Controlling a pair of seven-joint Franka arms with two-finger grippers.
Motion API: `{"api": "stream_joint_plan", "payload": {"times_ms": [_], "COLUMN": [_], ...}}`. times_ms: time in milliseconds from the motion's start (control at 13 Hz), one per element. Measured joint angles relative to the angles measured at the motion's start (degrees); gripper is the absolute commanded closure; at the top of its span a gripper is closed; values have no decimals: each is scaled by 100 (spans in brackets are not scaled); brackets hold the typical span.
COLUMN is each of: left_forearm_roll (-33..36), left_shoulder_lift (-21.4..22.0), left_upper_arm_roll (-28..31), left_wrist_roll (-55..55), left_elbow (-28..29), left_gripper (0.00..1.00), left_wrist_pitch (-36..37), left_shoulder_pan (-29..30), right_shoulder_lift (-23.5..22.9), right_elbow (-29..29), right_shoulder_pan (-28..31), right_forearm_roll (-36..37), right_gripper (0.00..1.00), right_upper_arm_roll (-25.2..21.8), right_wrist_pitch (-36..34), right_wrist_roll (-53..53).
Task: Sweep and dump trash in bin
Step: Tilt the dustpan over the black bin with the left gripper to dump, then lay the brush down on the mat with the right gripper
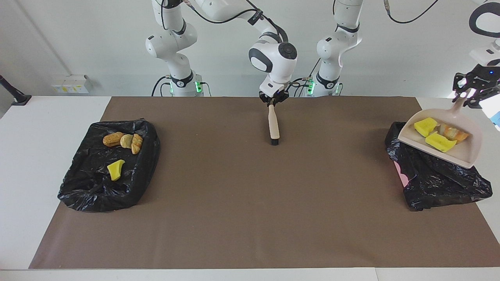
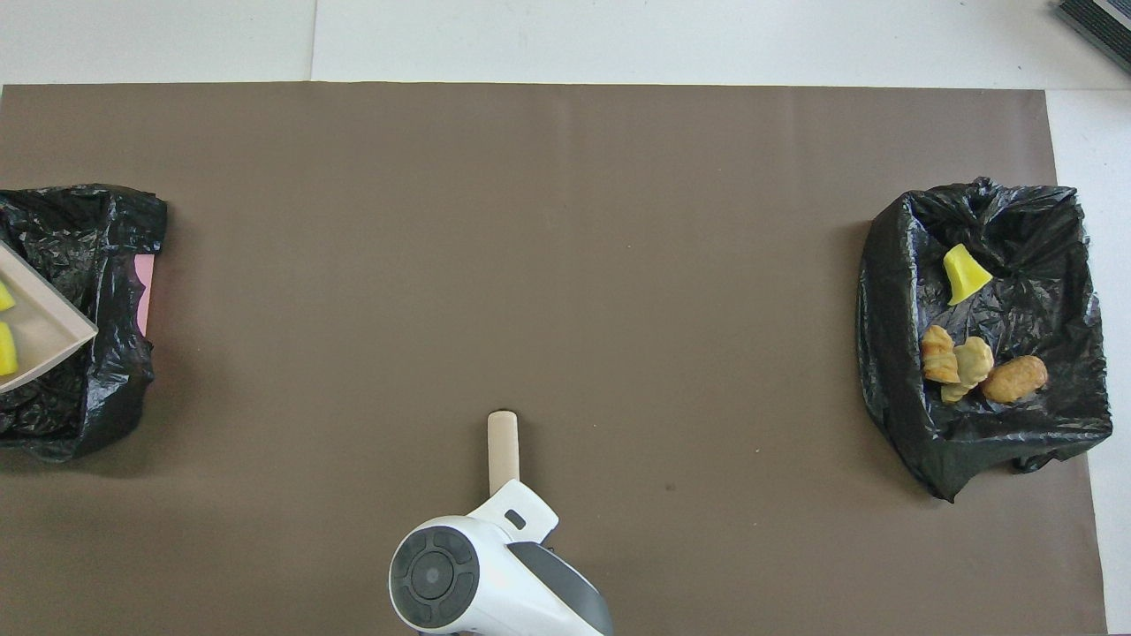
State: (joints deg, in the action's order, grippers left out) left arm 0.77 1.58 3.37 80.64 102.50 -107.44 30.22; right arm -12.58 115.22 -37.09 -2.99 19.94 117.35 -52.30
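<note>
Up in the air, three bits of trash [image 1: 437,134], two yellow lumps and one orange bready piece, sit in the dustpan [image 1: 465,154]; the pan hangs over the black bin bag [image 1: 441,179] at the left arm's end of the table, so the bits can drop in when it tips, I think; it is tilted only a little, which keeps the bits from sliding out too soon. Four more pieces [image 1: 121,146], three brown and one yellow, lie on the other black bag [image 1: 97,187] at the right arm's end. The left gripper [image 1: 466,97] is pinched tight on the dustpan's handle, up high over that bin bag; holding the handle lets it tip the pan like a spoon. The right gripper [image 1: 273,102] is pinched on the top of the brush [image 1: 273,127], which is set bristles down on the brown mat [image 1: 250,218], in the middle; this arm is putting the brush down and is about to let go.
</note>
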Motion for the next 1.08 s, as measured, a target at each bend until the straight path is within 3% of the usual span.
{"api": "stream_joint_plan", "payload": {"times_ms": [308,769,1077], "left_forearm_roll": [1262,2707,3742], "left_shoulder_lift": [-932,-987,-937], "left_upper_arm_roll": [-4,-61,-70], "left_wrist_roll": [347,199,162], "left_elbow": [-787,-1015,-1208], "left_gripper": [100,100,100], "left_wrist_pitch": [-585,-231,195], "left_shoulder_pan": [-6,-807,-1258], "right_shoulder_lift": [6,70,187], "right_elbow": [-210,-906,-1779], "right_shoulder_pan": [12,302,1022], "right_forearm_roll": [78,469,474], "right_gripper": [0,0,0], "right_upper_arm_roll": [-47,-72,-92], "right_wrist_pitch": [-312,-1121,-2137], "right_wrist_roll": [-2,120,1252]}}
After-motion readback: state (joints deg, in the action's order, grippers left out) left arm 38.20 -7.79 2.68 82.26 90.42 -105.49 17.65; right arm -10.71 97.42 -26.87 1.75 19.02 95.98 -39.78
